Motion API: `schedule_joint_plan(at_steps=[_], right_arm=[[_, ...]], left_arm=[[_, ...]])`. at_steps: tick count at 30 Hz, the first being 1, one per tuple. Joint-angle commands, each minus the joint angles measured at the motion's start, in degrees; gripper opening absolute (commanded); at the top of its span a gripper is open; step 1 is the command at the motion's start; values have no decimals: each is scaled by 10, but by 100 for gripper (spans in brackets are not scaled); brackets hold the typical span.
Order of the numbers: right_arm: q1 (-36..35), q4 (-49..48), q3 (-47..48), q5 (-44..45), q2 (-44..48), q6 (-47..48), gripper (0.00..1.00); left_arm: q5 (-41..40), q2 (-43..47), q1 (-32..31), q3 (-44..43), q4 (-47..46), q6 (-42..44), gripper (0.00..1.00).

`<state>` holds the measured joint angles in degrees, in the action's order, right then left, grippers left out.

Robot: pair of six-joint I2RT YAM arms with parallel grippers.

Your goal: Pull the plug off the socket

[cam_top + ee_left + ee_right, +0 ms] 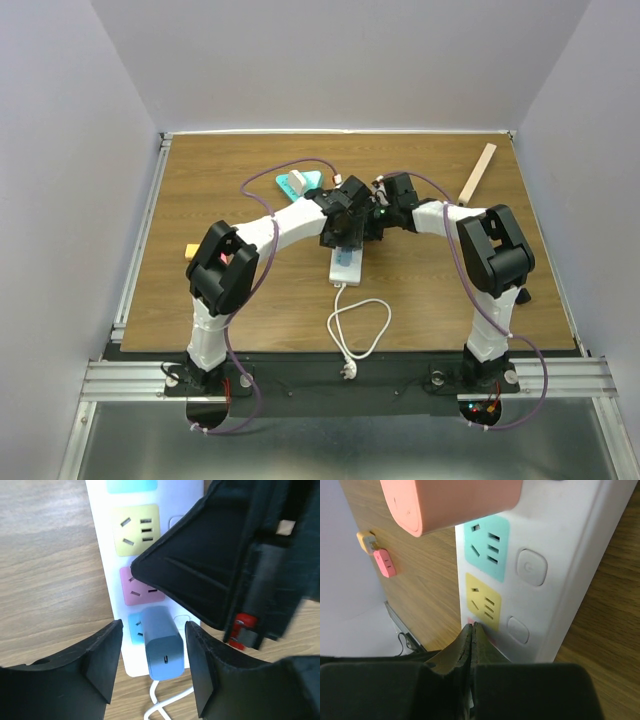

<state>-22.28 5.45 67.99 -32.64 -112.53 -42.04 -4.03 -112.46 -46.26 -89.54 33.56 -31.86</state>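
A white power strip (107, 570) with coloured sockets lies mid-table, also in the top view (346, 267). A blue-grey plug (162, 642) sits in the blue socket at the strip's near end. My left gripper (154, 647) is open, one finger (102, 660) on each side of the plug, with gaps on both sides. My right gripper (472, 626) is shut on nothing, its tips pressed down on the strip (565, 555) at the pink socket (131, 592). In the top view both grippers, left (342, 240) and right (372, 222), meet over the strip.
A pink block (450, 500) sits at the strip's far end. The strip's white cable (360, 325) loops toward the near edge. A teal object (300, 182), a wooden stick (477, 172) and an orange block (190, 250) lie on the table.
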Motion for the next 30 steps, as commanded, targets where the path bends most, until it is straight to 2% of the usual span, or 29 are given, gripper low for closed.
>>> schedule_joint_plan(at_steps=[1,5,14,15,16,19,23,30], right_arm=[[7,32,-21,48,-30,21,0],[8,32,-19,44,-33,23,0],[10,32,-15,32,-44,28,0],[10,32,-15,28,-45,28,0],[9,32,-14,26,-49,28,0],[10,32,-9,20,-55,31,0],[9,35,-10,21,-65,35,0],[9,75,-25,57,-101,60,0]], left_arm=[[-29,-9,-21,-45,30,14,62],[-52,-35,-41,-56,54,14,54],[-78,-27,-45,-14,54,7,53],[-78,-30,-45,-15,52,10,49],[-78,-33,-45,-16,51,11,32],[-86,-43,-45,-30,60,10,0],[-96,-37,-45,-64,77,10,0],[-144,-18,-44,-230,155,23,0]])
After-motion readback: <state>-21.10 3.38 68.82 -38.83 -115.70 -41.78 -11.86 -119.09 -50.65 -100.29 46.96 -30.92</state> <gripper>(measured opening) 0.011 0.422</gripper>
